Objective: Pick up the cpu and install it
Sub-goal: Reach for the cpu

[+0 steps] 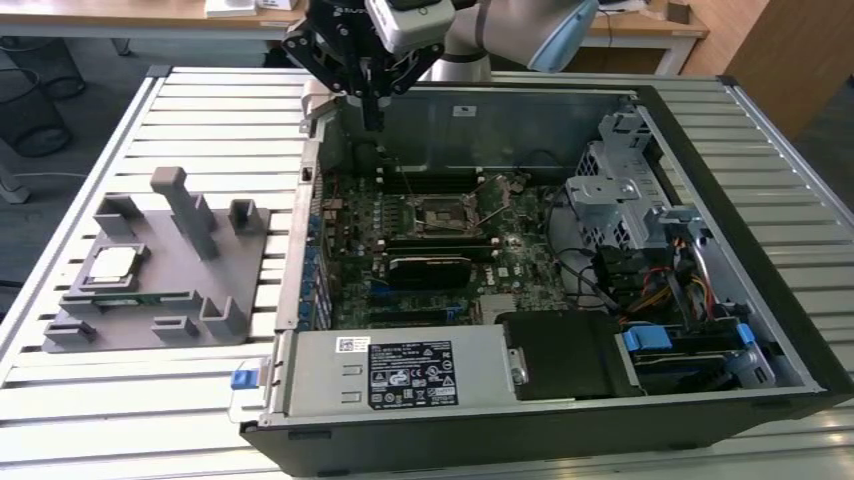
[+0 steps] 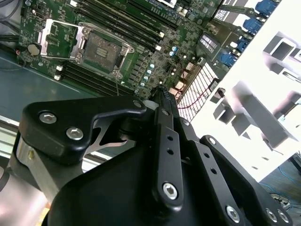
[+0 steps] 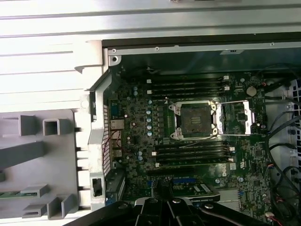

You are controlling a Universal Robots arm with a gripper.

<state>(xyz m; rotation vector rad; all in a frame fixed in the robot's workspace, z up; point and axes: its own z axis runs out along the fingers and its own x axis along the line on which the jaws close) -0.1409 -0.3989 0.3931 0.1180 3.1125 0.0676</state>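
Note:
The cpu (image 1: 111, 263), a small silvery square chip, lies flat on the grey holder block (image 1: 200, 262) at the exterior view's left, outside the computer case (image 1: 534, 432). My gripper (image 1: 372, 122) hangs over the case's far left corner, well away from the cpu, with its dark fingers shut and nothing between them. The motherboard's square socket (image 1: 438, 212) stands with its metal frame flipped open. In both wrist views the socket (image 2: 101, 49) (image 3: 195, 120) lies beyond the gripper's tips (image 2: 162, 92) (image 3: 164, 201).
A green memory stick (image 1: 127, 297) rests on the holder block near the cpu. Upright grey posts (image 1: 174, 195) rise from the block. Inside the case are a drive cage (image 1: 621, 190), cables (image 1: 654, 290) and a power supply (image 1: 400, 375). The slatted metal table (image 1: 134, 420) carries everything.

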